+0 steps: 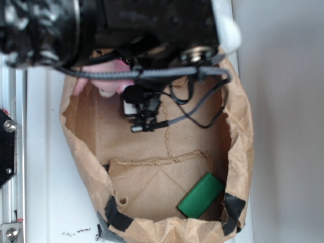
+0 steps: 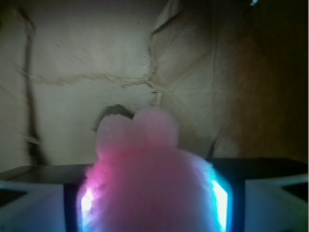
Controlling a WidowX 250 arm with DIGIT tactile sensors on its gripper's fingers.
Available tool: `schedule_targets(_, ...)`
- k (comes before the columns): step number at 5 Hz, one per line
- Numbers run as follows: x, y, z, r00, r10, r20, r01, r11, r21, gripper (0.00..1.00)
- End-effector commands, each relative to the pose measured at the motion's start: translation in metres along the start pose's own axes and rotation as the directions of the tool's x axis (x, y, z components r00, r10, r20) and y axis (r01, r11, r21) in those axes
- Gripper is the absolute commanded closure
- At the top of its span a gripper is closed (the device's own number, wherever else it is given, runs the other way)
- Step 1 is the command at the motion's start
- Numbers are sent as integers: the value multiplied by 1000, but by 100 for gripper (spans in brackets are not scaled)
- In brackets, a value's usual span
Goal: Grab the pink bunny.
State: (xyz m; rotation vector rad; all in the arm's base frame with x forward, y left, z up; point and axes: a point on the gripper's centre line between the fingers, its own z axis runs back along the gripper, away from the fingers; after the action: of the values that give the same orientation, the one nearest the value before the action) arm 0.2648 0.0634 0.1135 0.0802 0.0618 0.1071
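Operator, your gripper point(image 2: 149, 203) is closed on the pink bunny point(image 2: 147, 183): in the wrist view the plush fills the space between the two fingers, with a lit finger pad point(image 2: 219, 198) pressed to its flank at 3 o'clock and the opposite pad touching it at 9 o'clock. Two rounded pink lobes stand up from the bunny's body toward 12 o'clock; whether these are ears or head you cannot tell, as the plush is blurred. Behind it you see creased brown paper, the inner face of a paper bag point(image 2: 96, 58), with a small dark patch just above the bunny at 11 o'clock that cannot be identified. In the exterior view the black arm point(image 1: 101, 25) covers the top of the frame, and the pink bunny point(image 1: 98, 76) shows only as a pink mass at 10 o'clock of the bag opening, tucked under the arm and its grey cable point(image 1: 152, 75). The paper bag point(image 1: 243, 126) lies open on a white surface point(image 1: 283, 126), its rim patched with black tape point(image 1: 115, 212) at 7 o'clock and again at 5 o'clock. A green block point(image 1: 201, 195) lies on the bag floor at 5 o'clock, well apart from the bunny. A metal rail point(image 1: 12, 152) runs along the frame edge at 9 o'clock.
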Motion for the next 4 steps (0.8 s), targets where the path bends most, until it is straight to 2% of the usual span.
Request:
schedule_targets(1,14,-27,48,987,72,141,-68,997,-35,100)
schedule_targets(2,11,-34,58,968,74,240,-60,996,-65,100)
schedule_targets(3,15,-38,67,951,88,297,-67,995,-78,100)
schedule_targets(4,20,-39,68,946,87,311,-63,994,-88,100)
